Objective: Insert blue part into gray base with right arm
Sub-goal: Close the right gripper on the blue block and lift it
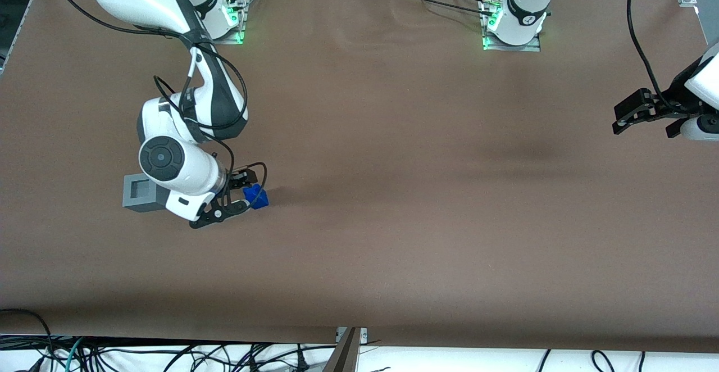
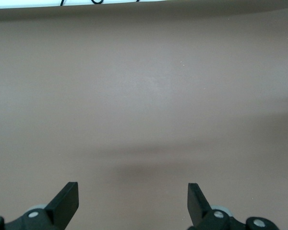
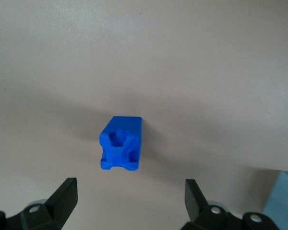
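The blue part (image 1: 256, 196), a small bright-blue plastic block with a chunky, irregular shape, lies on the brown table cover (image 1: 427, 181) toward the working arm's end of the table. We go from that end of the table toward the parked arm's end. First we see the gray base (image 1: 140, 193), a light-gray plastic cube with a square recess in its top face. It stands upright on the cover, and the recess holds nothing. The side of the cube that faces the blue part is partly covered by the wrist of the right arm (image 1: 185, 125), a large white jointed robot arm with black bands and looped black cables. Its round gray-capped wrist hangs just above the cube's edge.

Next comes the black two-finger gripper (image 1: 238, 193), which is well above the table, between the gray base and the blue part. Its fingers are spread apart and grasp nothing. In the front view one finger is farther from the camera than the blue part and the other is nearer, and the block sits at their tips.

In the right wrist view the blue part (image 3: 121, 143) lies free on the pale surface, ahead of the two black fingertips (image 3: 63, 196), apart from both. Its hollow, ribbed end faces this camera. A pale corner of the gray base (image 3: 283, 203) shows at the edge of that view.
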